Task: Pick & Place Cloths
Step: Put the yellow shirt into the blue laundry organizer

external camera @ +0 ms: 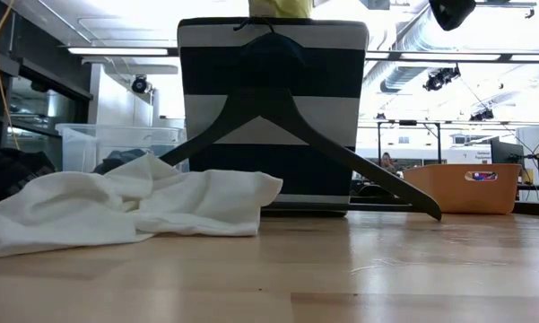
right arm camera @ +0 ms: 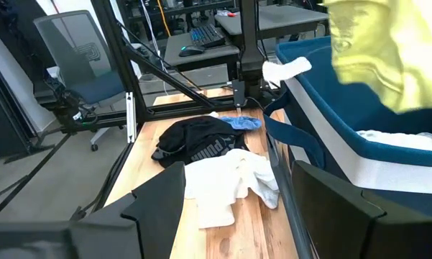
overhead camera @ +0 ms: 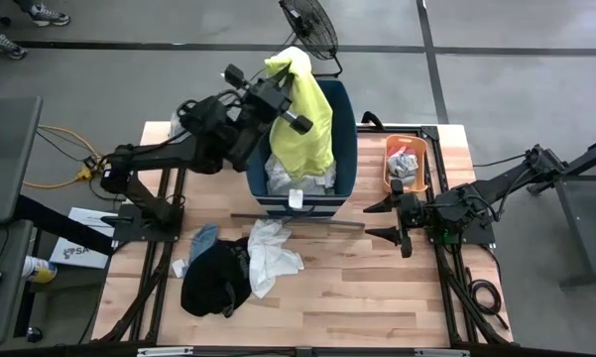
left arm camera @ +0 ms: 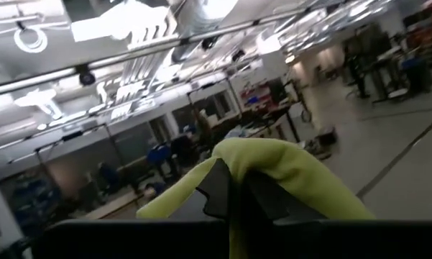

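My left gripper (overhead camera: 281,71) is raised over the tall dark-blue bin (overhead camera: 349,129) and is shut on the neon-yellow shirt (overhead camera: 307,119), which hangs over the bin's opening. White and grey cloths (overhead camera: 286,177) lie inside the bin. On the table in front of the bin lie a large white garment (overhead camera: 273,253), black clothes (overhead camera: 216,280), a blue piece (overhead camera: 203,238) and a small white piece (overhead camera: 178,268). My right gripper (overhead camera: 389,220) waits open beside the bin's right side, with nothing between its fingers. My left gripper pinches a bunched fold of the neon-yellow shirt (left arm camera: 273,162) between its two fingers (left arm camera: 219,191); the cloth drapes over the fingertips. The fingers point roughly level, slightly upward. The shirt hangs slack below them (right arm camera: 381,57), above the bin; whether its lower end touches the cloths inside I cannot tell.
A dark clothes hanger (external camera: 296,135) leans against the bin's front wall (external camera: 273,197). The small orange tub (overhead camera: 405,164) with a few rags stands right of the bin. Bare wood table (overhead camera: 377,297) stretches toward the near right.
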`<state>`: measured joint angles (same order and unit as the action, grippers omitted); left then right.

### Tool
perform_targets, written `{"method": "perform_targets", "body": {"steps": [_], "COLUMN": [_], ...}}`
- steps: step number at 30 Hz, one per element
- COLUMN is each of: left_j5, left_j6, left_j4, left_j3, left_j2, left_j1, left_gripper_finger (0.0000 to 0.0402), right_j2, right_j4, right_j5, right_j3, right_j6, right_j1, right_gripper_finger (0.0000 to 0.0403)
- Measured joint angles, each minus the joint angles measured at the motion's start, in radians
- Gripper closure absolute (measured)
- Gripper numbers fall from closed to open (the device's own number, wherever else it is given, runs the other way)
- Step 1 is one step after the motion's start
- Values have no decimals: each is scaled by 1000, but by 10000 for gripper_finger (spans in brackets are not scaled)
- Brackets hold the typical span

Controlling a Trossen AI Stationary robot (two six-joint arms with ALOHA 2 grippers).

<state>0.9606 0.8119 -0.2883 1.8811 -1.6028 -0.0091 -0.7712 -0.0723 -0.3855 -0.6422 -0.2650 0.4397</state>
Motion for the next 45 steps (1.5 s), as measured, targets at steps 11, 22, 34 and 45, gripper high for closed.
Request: {"method": "perform_targets", "body": {"steps": [11,22,34,45], "left_j5": [45,-39,-305,-496], "left_j6": [-209,-472,-720,-798], "left_j4": [176,511,827,1013], "left_j3": [0,0,0,1], "left_j2": [-23,-34,-35,-90], "left_j1": [92,177,259,305], "left_gripper_finger": [396,396,396,396], "right_j2": [0,0,0,0], "right_j4": [0,0,0,0], "right_j5": [0,0,0,0], "right_j3": [0,0,0,0], "right_j6": [0,0,0,0], "right_j1": [0,0,0,-1], "right_gripper_finger": [156,156,156,156]}}
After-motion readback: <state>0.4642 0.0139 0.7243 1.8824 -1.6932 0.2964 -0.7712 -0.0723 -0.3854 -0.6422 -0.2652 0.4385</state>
